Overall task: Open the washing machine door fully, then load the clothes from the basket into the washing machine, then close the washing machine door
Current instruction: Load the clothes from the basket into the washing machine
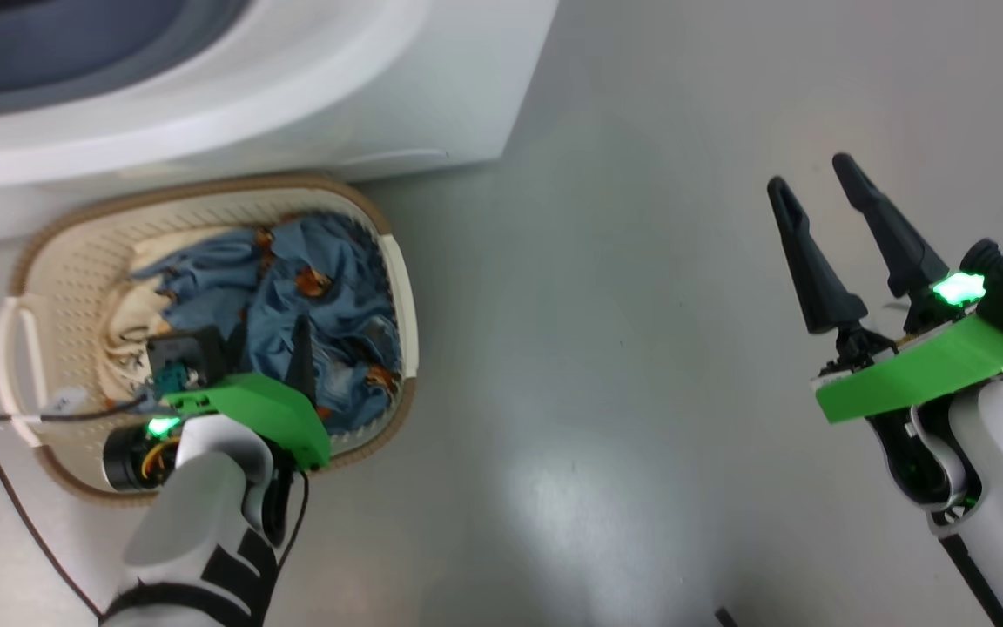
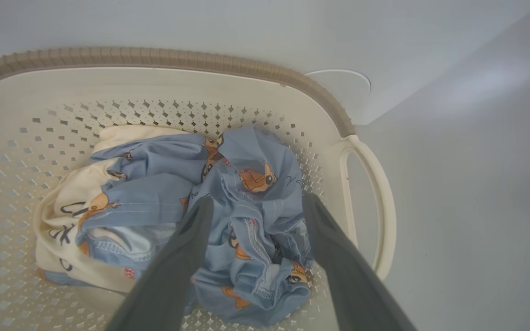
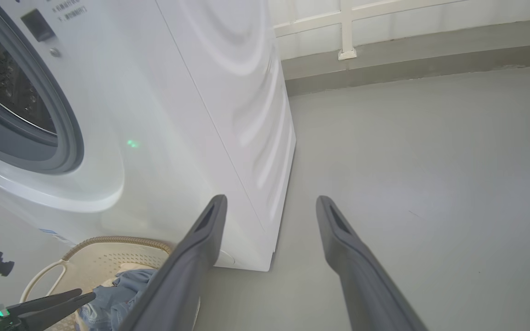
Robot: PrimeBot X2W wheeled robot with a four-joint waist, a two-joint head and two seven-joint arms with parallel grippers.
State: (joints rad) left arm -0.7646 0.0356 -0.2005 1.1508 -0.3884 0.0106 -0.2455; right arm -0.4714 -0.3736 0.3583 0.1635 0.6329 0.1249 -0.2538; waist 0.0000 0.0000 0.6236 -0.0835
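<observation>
Left hand (image 2: 258, 200) is spread wide, fingers down in the basket (image 2: 228, 87) at 8 o'clock. One finger sits each side of a blue bump of clothes (image 2: 154, 193), not pinching yet. Washer (image 3: 191, 115) at 11 o'clock has its mouth open. Right hand (image 1: 808, 172) at 3 o'clock is spread, empty. I think loading has begun: next, squeeze and lift.

A glossy grey floor (image 3: 407, 161) runs to a pale panelled wall (image 3: 430, 23).
</observation>
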